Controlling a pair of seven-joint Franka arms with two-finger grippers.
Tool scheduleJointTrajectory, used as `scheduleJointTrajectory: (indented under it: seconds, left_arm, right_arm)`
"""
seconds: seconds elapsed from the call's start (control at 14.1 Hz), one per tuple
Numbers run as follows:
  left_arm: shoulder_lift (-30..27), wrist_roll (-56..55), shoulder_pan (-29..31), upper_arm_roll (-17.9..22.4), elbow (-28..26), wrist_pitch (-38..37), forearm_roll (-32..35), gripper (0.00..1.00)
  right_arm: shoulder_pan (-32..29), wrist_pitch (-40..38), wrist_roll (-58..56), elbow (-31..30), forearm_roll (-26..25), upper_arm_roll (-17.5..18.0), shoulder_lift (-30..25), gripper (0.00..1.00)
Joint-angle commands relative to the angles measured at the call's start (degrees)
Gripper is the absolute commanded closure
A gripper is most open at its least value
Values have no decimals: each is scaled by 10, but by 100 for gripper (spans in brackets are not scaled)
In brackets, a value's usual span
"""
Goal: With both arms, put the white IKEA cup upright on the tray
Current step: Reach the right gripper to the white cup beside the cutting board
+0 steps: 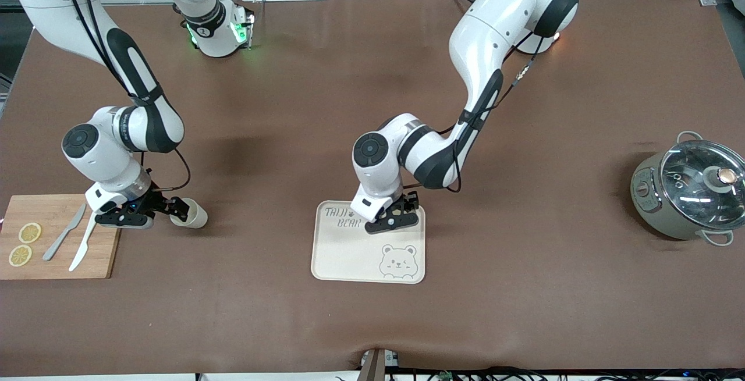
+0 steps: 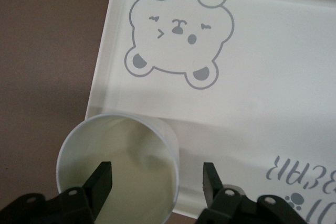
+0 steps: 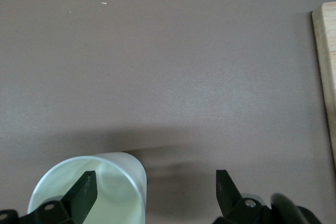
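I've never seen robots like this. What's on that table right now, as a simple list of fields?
tray: cream, bear drawing, mid-table
left gripper: open over the tray, one finger inside a white cup that sits mouth up at the tray's edge
right gripper: open, one finger inside a second white cup beside the wooden cutting board
cutting board load: two lemon slices, two knives
pot: glass-lidded, toward the left arm's end of the table
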Motion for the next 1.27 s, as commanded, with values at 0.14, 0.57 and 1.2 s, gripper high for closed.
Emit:
scheduleJointTrajectory:
  seconds: [0.14, 0.57, 1.2]
  left_arm:
    - [-7, 23, -10, 8, 36, -59, -10, 22]
    - [-17, 30, -10, 7, 54, -86, -11, 22]
    - [-73, 65, -8, 4, 57, -182, -27, 19]
  right_arm:
    - [-4, 8, -2, 3, -7, 1, 2, 23]
    - [0, -14, -5, 19, -6, 2, 43, 38]
    - [8, -160, -2, 49, -6, 3, -5, 0]
